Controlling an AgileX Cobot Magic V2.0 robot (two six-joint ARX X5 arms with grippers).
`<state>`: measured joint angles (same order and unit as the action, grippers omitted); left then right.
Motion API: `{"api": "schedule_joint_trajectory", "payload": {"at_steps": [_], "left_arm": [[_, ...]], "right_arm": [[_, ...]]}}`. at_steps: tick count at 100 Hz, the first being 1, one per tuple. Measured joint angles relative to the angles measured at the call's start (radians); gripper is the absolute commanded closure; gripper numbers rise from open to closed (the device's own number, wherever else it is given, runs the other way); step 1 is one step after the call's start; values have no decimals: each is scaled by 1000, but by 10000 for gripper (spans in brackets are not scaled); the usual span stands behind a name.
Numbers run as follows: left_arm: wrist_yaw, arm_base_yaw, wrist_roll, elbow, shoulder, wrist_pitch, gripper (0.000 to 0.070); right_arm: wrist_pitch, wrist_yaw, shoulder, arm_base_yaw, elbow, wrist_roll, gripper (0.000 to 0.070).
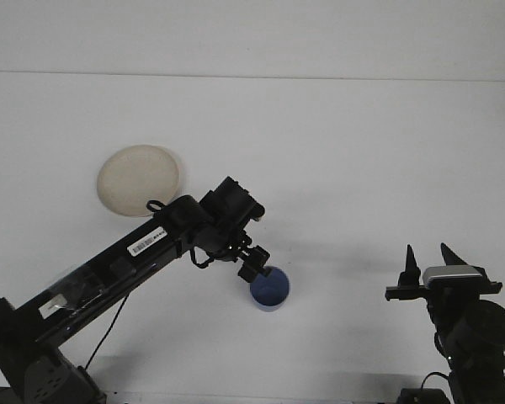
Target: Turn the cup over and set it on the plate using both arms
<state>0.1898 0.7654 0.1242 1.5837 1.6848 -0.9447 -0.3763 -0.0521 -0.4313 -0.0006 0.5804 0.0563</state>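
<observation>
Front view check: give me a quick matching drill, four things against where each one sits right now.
Things:
1. cup
2. plate
3. left pincer
4. right pincer

Places:
A. far left, clear of both arms
B. low on the right edge, fingers apart, pointing up
C. lower centre of the table, mouth up
D. at the cup's upper-left rim

Pairs: 1-C, 2-A, 3-D, 4-B

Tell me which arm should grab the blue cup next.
Left. Its hand already sits at the blue cup's rim, while the right hand is parked far off beside the table edge.
</observation>
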Motion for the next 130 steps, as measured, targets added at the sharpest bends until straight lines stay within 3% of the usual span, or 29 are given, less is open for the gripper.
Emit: {"api": "schedule_joint_trajectory", "payload": {"at_steps": [59, 64, 73, 74, 104, 130], "left_arm": [[0, 56, -29, 2, 197, 4, 333], [0, 61, -30, 2, 206, 4, 408], [0, 70, -39, 2, 207, 7, 695], [0, 71, -41, 2, 207, 7, 700], [-6, 76, -64, 23, 207, -33, 692], [-146, -50, -108, 254, 207, -179, 692]], "right_arm": [[0, 0, 0, 0, 0, 0, 295], [0, 0, 0, 0, 0, 0, 295], [0, 0, 0, 0, 0, 0, 295], [0, 0, 0, 0, 0, 0, 295], [0, 0, 0, 0, 0, 0, 295], [0, 0, 0, 0, 0, 0, 295]]}}
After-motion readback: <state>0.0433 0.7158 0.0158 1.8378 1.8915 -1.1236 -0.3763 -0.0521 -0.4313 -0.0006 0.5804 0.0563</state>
